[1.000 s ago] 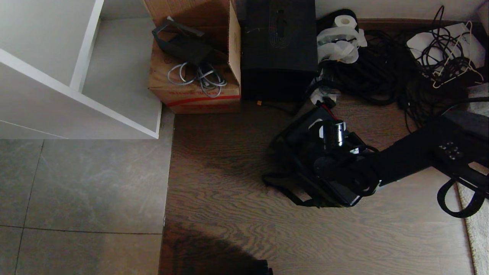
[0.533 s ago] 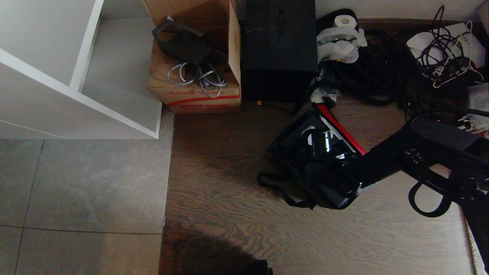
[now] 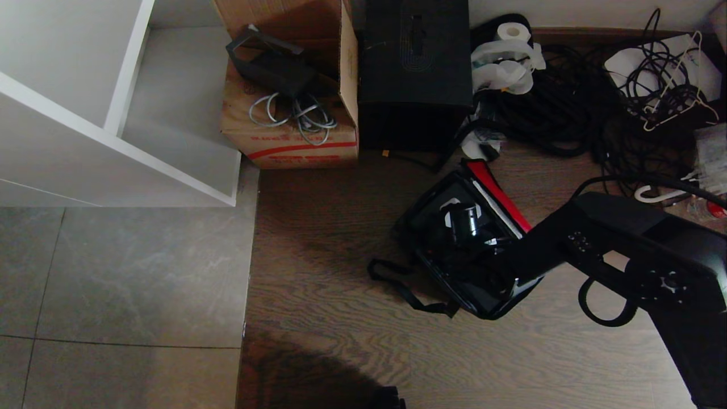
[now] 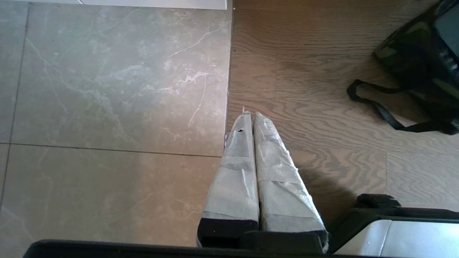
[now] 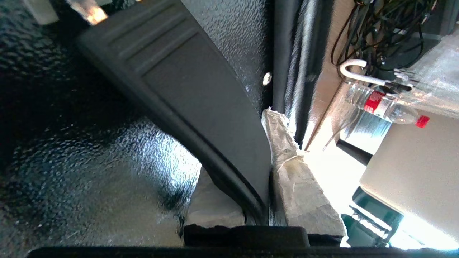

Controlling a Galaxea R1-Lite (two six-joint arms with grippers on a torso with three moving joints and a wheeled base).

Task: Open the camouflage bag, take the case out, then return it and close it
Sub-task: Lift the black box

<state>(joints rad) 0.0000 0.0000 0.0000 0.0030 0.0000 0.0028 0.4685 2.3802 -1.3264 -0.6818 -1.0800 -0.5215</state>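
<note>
Both frames differ: right gripper (image 5: pixel 251 200), clenched on the case (image 3: pixel 454 238) handle (image 5: pixel 186 104), has shifted toward nine o'clock inside the camouflage bag (image 3: pixel 488 289); wooden floor (image 3: pixel 329 238) lies open at nine o'clock. Left gripper (image 4: pixel 251 118) hangs closed, parked.

The head view is dim, and the bag (image 3: pixel 454 255) and arm (image 3: pixel 613 244) merge into one dark mass. A soft broad shadow lies on the wood floor (image 3: pixel 341 295) near the lower edge. The left wrist view is brighter and sharp, with the taped fingers (image 4: pixel 263 172) casting a shadow. In the right wrist view, sunlight blows out the floor (image 5: pixel 333 161), glare spots the case (image 5: pixel 107 161), and the handle (image 5: pixel 186 104) looks soft.
</note>
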